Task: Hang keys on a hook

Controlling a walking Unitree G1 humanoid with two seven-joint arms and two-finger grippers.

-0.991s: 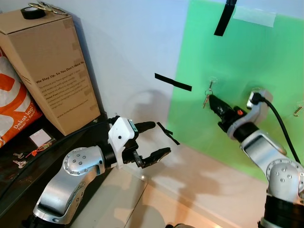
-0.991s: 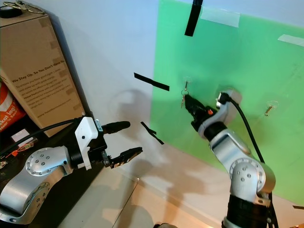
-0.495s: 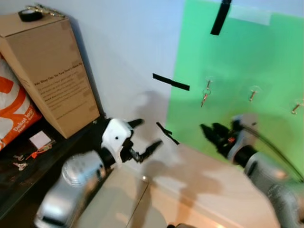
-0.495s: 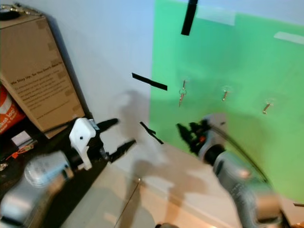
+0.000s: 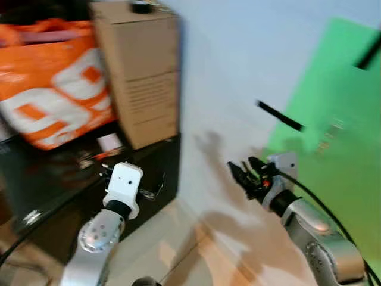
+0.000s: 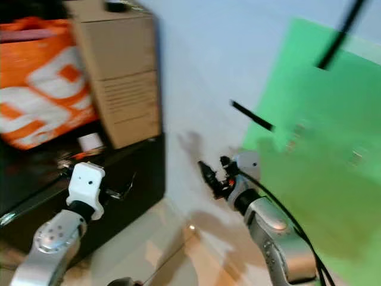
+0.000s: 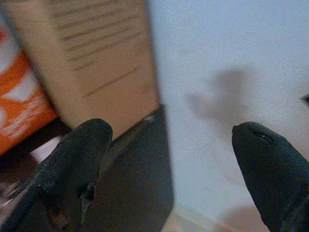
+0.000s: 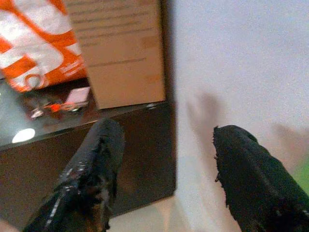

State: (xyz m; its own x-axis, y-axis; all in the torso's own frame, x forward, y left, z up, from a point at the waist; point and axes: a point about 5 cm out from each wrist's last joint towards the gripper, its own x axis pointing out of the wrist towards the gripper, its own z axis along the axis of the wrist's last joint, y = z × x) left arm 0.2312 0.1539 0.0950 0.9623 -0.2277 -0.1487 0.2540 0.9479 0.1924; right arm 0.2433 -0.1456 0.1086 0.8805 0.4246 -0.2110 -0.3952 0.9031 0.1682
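Although blur hides fine detail, read the faint smear on the green sheet (image 5: 351,179) as keys (image 5: 325,139) hanging there, well apart from both grippers; cannot make out the hook itself. Note right gripper (image 8: 164,169) spread wide and empty, pointed toward the dark table (image 8: 120,159) below the cardboard box (image 5: 140,65). Note left gripper (image 7: 169,159) likewise spread and empty. Treat the small red-tagged items (image 8: 48,107) on that table as possible further keys, unconfirmed. Judge one hanging complete, with nothing yet grasped.
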